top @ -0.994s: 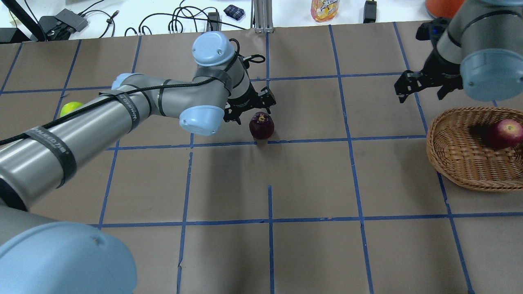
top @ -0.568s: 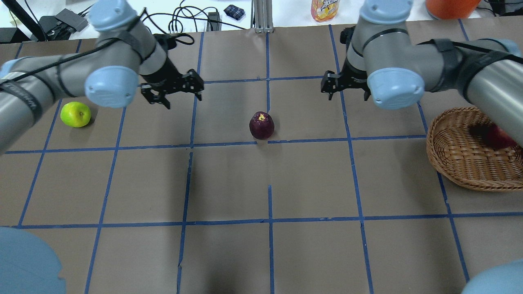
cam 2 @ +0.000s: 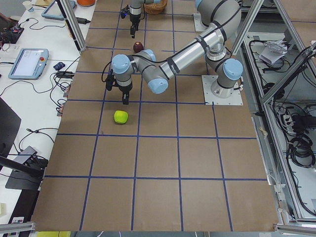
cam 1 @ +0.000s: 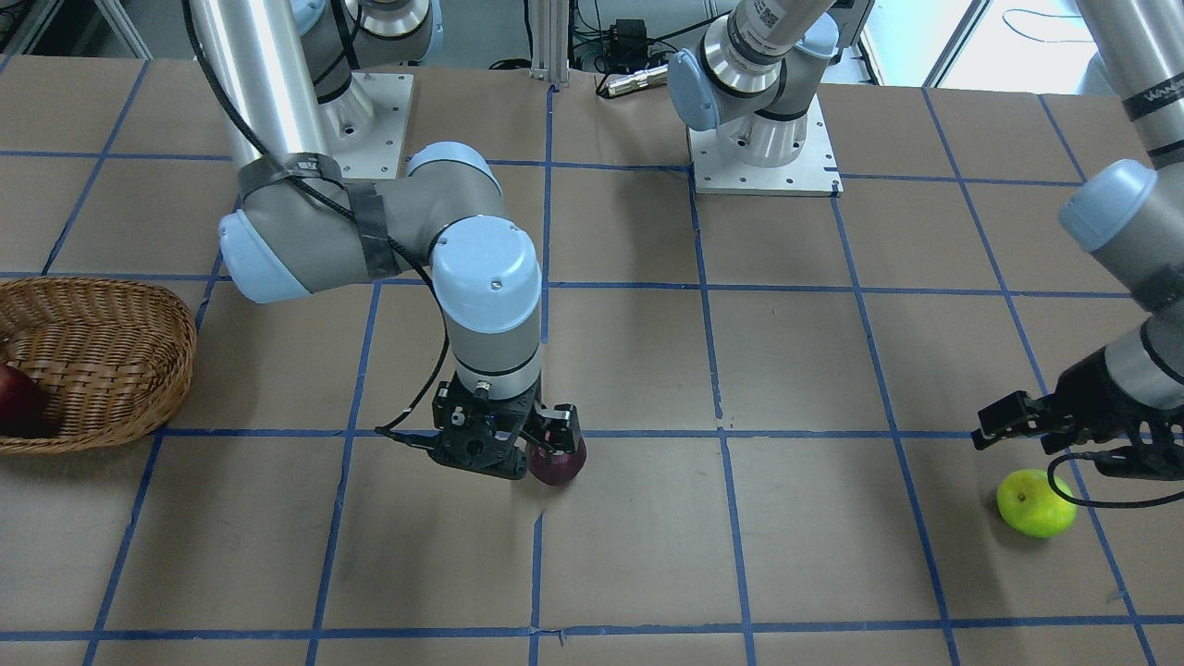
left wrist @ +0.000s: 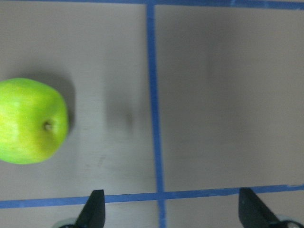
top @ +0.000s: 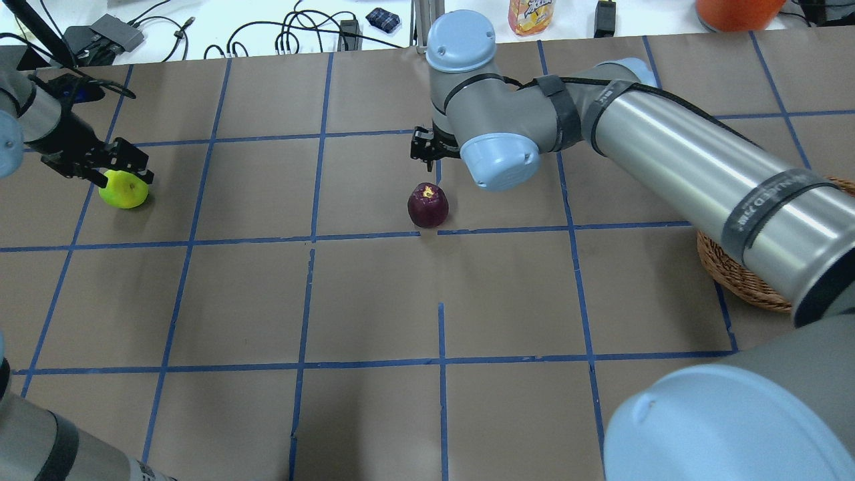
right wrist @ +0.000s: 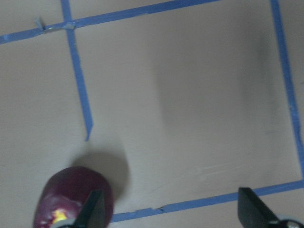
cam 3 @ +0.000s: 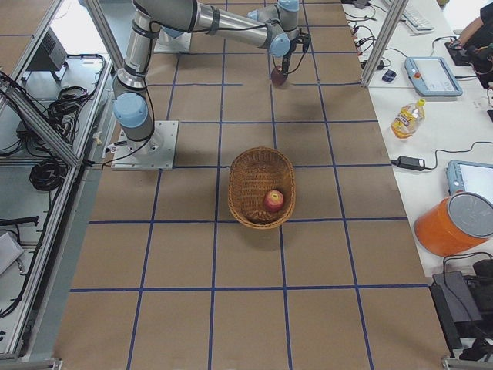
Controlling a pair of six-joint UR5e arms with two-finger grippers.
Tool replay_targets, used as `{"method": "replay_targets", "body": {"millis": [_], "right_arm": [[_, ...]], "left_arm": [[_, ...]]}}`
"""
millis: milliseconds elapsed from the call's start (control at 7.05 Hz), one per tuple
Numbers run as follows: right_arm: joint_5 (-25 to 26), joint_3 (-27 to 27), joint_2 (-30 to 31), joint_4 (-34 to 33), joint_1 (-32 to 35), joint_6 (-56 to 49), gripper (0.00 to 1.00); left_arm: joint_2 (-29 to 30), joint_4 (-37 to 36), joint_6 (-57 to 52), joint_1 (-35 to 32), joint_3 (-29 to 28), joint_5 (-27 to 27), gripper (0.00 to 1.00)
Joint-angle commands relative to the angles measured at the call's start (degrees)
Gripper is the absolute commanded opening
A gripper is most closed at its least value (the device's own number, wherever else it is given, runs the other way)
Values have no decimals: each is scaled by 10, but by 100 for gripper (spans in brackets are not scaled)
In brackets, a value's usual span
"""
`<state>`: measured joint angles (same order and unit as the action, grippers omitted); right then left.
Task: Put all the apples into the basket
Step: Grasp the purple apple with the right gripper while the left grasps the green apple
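Observation:
The dark purple apple (top: 428, 205) stands on the brown table near its middle. My right gripper (top: 427, 153) hangs open just beyond it. In the right wrist view the purple apple (right wrist: 71, 197) sits at the lower left, beside one fingertip (right wrist: 95, 209). The yellow-green apple (top: 125, 189) lies at the far left. My left gripper (top: 100, 172) is open and empty just above and beside it. In the left wrist view the green apple (left wrist: 31, 121) lies left of the open fingertips. The red apple (cam 3: 273, 200) lies in the wicker basket (cam 3: 262, 158).
The basket (top: 735, 274) is at the table's right edge, mostly hidden by my right arm in the overhead view. Cables, a drink bottle (top: 531, 15) and an orange bucket (top: 735, 10) lie beyond the far edge. The robot bases (cam 1: 763, 148) stand at the near side.
My left gripper has swung left from the purple apple to the green apple. My right gripper has swung left from near the basket to the purple apple. No apple has moved.

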<state>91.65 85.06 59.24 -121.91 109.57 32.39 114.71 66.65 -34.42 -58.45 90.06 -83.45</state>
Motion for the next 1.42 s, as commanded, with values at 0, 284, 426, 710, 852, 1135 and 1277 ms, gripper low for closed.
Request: {"method": "replay_targets", "body": {"millis": [0, 284, 426, 710, 852, 1135, 1277], "right_arm": [[-17, -15, -24, -2, 18, 25, 100], [-20, -9, -46, -4, 19, 23, 100], [-21, -6, -60, -2, 20, 21, 100], [-21, -7, -69, -6, 21, 15, 100], [-20, -7, -68, -5, 21, 13, 100], [-21, -9, -62, -1, 19, -6, 56], [-20, -11, -54, 4, 17, -18, 43]], "left_arm": [[51, 16, -73, 41, -58, 3, 100], [95, 15, -74, 47, -73, 37, 100], [108, 8, -74, 47, -74, 38, 100], [127, 1, -75, 46, -80, 39, 100], [135, 0, -75, 46, -90, 39, 100], [147, 1, -74, 46, -95, 61, 65], [141, 9, -73, 43, -95, 62, 26]]}}
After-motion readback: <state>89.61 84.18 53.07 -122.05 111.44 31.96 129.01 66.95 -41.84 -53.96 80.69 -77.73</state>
